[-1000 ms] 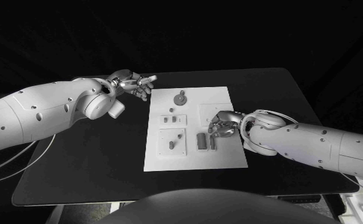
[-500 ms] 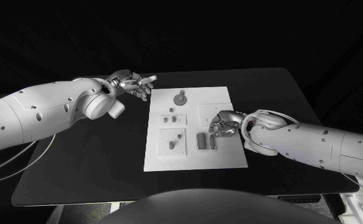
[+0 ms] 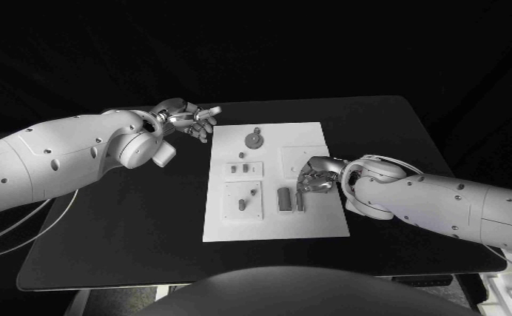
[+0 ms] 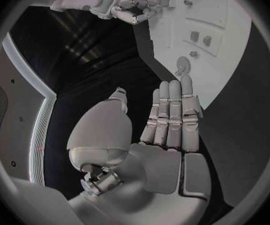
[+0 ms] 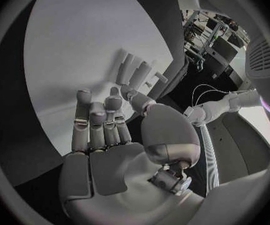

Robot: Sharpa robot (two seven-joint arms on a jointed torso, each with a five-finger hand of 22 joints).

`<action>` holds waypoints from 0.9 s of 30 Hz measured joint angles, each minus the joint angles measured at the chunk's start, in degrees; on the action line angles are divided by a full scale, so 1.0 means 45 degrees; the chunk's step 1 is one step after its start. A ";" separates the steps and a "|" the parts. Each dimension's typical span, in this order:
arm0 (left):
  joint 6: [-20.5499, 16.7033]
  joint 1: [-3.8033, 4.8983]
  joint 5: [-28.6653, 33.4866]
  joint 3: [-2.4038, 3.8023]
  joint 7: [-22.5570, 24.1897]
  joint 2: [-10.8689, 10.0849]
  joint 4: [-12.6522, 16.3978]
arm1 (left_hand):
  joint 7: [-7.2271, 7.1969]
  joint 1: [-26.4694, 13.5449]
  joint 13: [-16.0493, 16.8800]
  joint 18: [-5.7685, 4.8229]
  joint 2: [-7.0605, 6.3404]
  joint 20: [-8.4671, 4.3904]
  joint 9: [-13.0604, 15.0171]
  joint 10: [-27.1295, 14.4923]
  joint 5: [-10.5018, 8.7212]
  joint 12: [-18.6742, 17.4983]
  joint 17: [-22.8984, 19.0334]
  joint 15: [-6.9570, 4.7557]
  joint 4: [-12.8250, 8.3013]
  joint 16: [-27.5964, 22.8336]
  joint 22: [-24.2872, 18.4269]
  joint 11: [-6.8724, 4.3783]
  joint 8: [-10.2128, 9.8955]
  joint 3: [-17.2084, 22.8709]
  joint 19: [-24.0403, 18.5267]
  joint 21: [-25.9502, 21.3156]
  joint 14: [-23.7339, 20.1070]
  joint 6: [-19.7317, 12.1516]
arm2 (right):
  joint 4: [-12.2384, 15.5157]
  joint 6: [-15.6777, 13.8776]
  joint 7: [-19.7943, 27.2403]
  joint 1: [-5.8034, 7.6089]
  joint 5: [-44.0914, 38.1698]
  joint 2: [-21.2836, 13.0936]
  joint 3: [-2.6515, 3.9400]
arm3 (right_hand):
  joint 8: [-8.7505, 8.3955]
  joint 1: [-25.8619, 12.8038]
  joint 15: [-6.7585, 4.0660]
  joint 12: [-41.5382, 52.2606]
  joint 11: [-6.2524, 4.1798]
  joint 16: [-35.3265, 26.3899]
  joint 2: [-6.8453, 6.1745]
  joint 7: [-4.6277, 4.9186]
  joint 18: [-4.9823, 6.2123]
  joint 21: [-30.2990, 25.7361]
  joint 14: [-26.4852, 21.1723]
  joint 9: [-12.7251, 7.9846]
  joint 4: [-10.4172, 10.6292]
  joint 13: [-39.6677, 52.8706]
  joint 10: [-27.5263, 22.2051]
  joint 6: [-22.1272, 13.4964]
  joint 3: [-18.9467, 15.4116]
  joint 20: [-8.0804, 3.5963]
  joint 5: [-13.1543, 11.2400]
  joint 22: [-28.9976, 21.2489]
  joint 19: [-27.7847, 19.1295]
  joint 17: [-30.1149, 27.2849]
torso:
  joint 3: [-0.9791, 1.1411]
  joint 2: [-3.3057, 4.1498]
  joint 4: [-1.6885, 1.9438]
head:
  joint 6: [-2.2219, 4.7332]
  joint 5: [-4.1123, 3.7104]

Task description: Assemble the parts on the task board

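On the task board (image 3: 320, 227), right hand (image 3: 316, 175), no legible writing

The flat white rectangular task board (image 3: 273, 223) lies in the middle of the black table, its long side running from near to far. At its far end lies a round grey disc part (image 3: 254, 139). Below it, a small raised plate carries two little grey pegs (image 3: 243, 169). On the near left sits a bigger raised plate (image 3: 242, 201) with small pieces. To its right lies a grey cylinder.
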 measured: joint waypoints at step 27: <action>0.0017 0.0000 -0.0001 -0.0001 -0.0013 0.0003 -0.0013 | 0.0000 0.0000 0.0000 0.0123 0.0000 0.0002 0.0001 0.0000 0.0000 0.0000 0.0002 0.0001 0.0000 0.0000 0.0009 0.0000 0.0000 0.0000 -0.0003 0.0000 0.0000 0.0001 | -0.0013 0.0041 0.0046 0.0025 -0.0963 0.0144 0.0028 | 0.0368 0.0930 -0.0180 0.0000 -0.0226 0.0001 -0.0324 -0.0229 0.0060 0.0000 0.0136 0.0377 -0.0204 -0.0066 0.0227 0.0410 0.0031 -0.0095 -0.0099 0.0000 -0.0002 -0.0004 | 0.0000 0.0000 -0.0004 | 0.0000 -0.0029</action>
